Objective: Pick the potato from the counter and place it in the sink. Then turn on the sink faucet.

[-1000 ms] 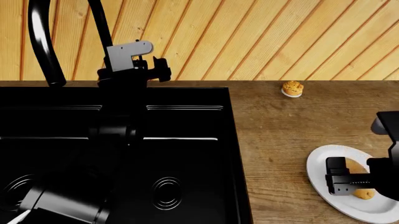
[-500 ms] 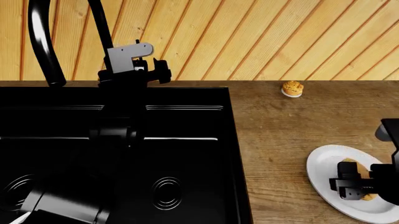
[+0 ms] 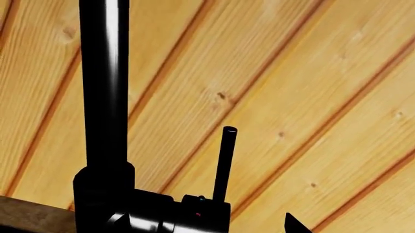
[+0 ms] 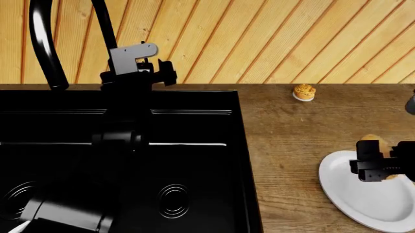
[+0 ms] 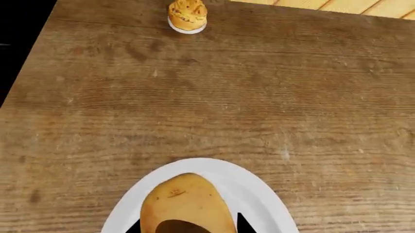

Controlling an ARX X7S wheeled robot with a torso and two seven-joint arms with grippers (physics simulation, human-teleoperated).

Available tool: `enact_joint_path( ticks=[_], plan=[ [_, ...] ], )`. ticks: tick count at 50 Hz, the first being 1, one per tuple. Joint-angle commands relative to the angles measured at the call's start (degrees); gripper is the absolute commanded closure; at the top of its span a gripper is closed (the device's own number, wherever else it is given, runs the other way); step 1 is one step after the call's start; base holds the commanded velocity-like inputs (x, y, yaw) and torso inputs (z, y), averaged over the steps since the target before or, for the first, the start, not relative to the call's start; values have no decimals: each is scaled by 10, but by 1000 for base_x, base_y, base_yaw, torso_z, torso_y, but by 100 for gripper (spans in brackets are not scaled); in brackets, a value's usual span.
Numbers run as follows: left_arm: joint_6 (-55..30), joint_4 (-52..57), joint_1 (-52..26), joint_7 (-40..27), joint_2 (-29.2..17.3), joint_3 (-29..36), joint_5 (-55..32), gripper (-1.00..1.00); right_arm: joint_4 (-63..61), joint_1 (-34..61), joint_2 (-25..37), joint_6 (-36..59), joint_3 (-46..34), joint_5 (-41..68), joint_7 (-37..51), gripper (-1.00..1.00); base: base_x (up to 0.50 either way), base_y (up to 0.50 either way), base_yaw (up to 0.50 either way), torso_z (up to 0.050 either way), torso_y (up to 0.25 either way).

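Observation:
My right gripper is shut on the tan-yellow potato and holds it above the white plate on the wood-grain counter. In the right wrist view the potato sits between my two black fingertips, with the plate beneath. My left gripper is open at the back rim of the black sink, beside the black faucet. In the left wrist view the faucet post and its slim upright lever are close in front; one fingertip shows.
A small brown muffin-like item stands at the back of the counter, also in the right wrist view. A wood-plank wall rises behind the counter. My left arm stretches across the sink's divider.
My right gripper has risen off the plate with the potato in it and moved toward the back. The left arm has barely moved.

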Motion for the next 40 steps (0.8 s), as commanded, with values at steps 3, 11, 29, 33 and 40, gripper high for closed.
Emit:
enact_joint_path(
  ticks=[3, 11, 29, 33, 40],
  plan=[
    [-1, 0, -5, 0, -1, -18, 18, -100, 9, 174, -72, 21, -101, 51, 59, 100, 0, 0, 0, 0, 0],
    [1, 0, -2, -1, 1, -24, 28, -100, 48, 222, -180, 42, -113, -32, 6, 100, 0, 0, 0, 0, 0],
    [-1, 0, -4, 2, 0, -31, 34, -100, 87, 224, -342, 26, -162, -310, -257, 100, 0, 0, 0, 0, 0],
    [-3, 0, -6, 3, -1, -43, 45, -100, 93, 225, -362, 9, -183, -348, -302, 100, 0, 0, 0, 0, 0],
    [-3, -1, 0, 8, -2, -66, 73, -100, 97, 222, -383, -17, -207, -389, -353, 100, 0, 0, 0, 0, 0]
  ],
)
